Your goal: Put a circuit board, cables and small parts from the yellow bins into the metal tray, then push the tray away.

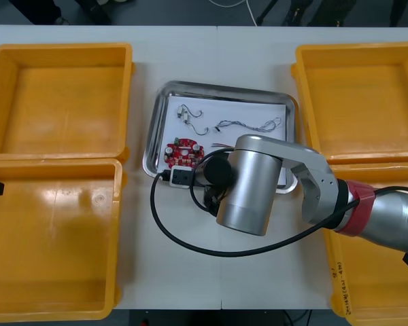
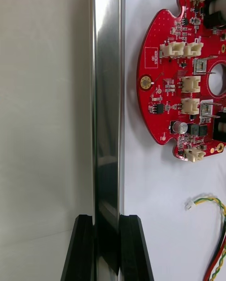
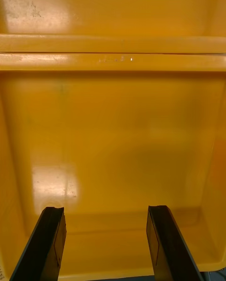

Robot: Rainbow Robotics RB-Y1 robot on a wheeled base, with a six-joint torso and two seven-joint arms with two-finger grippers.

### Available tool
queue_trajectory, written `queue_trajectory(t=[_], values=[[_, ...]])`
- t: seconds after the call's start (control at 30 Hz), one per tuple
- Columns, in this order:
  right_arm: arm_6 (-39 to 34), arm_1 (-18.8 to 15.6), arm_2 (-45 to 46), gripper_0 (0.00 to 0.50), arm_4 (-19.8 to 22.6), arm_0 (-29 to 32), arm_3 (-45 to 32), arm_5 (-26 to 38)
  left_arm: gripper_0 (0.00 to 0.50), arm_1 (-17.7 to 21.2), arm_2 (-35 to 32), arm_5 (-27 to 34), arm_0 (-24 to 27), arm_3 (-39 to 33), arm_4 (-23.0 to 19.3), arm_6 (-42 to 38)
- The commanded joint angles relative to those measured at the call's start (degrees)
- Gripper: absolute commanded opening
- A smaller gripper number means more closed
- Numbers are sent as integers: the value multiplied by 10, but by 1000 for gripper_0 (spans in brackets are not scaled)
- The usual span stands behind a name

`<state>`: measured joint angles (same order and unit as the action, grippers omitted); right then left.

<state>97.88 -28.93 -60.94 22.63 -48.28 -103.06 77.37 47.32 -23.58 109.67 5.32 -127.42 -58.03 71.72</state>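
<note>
The light table (image 1: 190, 285) carries four yellow bins (image 1: 61, 49), two down each side, with the metal tray (image 1: 224, 86) between them, nearer the far edge. The tray is white inside. A round red circuit board (image 1: 183, 153) lies near its left rim, and thin cables (image 1: 248, 124) lie farther in. Bare table runs between the tray and the left bins, and a strip lies open beyond the tray's far rim.

The right arm (image 1: 251, 183) reaches across the tray's near edge. In the right wrist view the right hand (image 2: 107, 219) is clamped on the tray's shiny rim, one finger on each side. A red and yellow cable (image 2: 214, 243) lies just inside.

The left hand (image 3: 106, 212) hangs over the near left bin (image 3: 113, 135), its fingers spread apart and holding nothing.
</note>
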Motion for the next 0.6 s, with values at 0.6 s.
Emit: queue_trajectory(t=[0.6], values=[[6, 15, 17, 0, 6, -72, 66, -88, 500, 27, -14, 3, -8, -16, -4, 46]])
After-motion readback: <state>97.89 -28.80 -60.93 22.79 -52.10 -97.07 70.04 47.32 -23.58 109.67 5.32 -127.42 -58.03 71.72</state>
